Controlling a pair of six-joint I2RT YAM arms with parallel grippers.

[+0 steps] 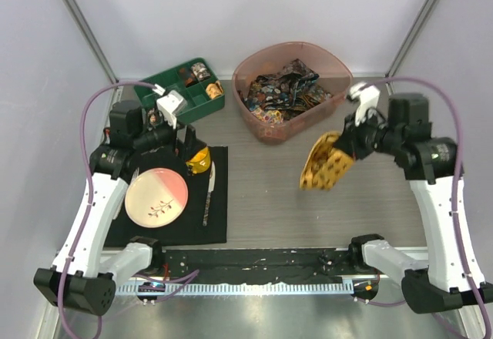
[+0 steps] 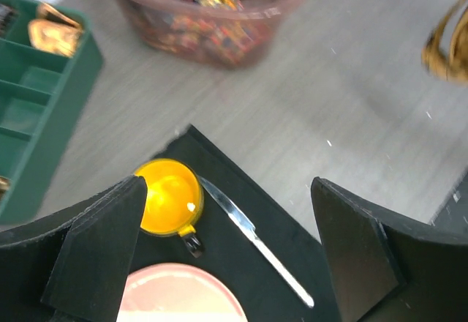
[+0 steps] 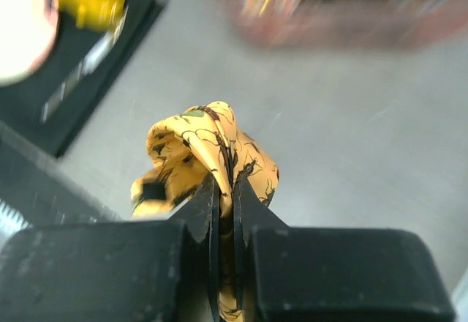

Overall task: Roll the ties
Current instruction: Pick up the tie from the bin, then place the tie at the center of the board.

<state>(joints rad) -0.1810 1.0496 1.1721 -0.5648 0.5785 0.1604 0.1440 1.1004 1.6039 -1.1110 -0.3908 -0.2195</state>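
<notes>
Grey table (image 1: 262,192) | yellow tie (image 3: 212,146) pinched between right fingers (image 3: 199,208), off surface

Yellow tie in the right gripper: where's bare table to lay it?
Bare table runs between the black mat and the right arm, in front of the pink bowl. Crowded: the mat (plate, cup, knife) and the back edge (green tray, bowl).

Yellow tie (image 1: 325,166), dark-spotted: crumpled bunch, pinched in right gripper (image 1: 345,148), hanging above table, right of centre. Dark ties (image 1: 281,92), many-coloured prints: loose heap in pink tub (image 1: 339,68), far edge
</notes>
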